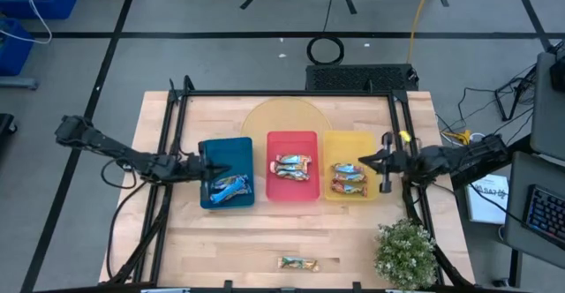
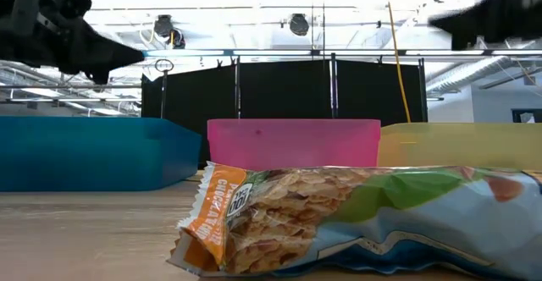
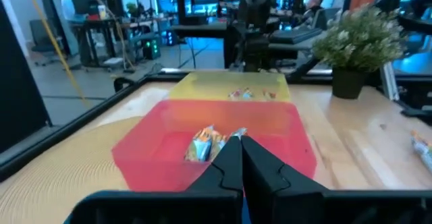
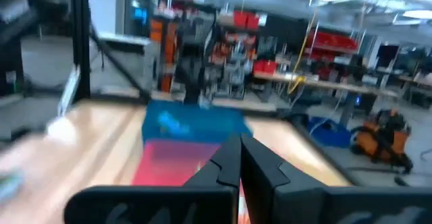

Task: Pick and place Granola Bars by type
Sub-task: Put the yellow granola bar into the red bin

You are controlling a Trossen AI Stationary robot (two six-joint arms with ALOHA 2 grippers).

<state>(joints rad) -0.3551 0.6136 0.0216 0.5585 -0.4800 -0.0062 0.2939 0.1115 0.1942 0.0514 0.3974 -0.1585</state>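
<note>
Granola bar [image 1: 297,264] apart from both grippers

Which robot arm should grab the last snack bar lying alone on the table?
Probably the right gripper: the lone bar lies slightly right of centre, a bit nearer it than the left gripper. Both are shut and empty.

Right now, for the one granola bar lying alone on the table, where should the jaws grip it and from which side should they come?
Probably from straight above, closing across the narrow width at the middle of the lone bar. It lies flat on the table, its long axis running left to right in the high view, with free wood around it. The potted plant stands to its right, so the left gripper may have the freer path.
</note>
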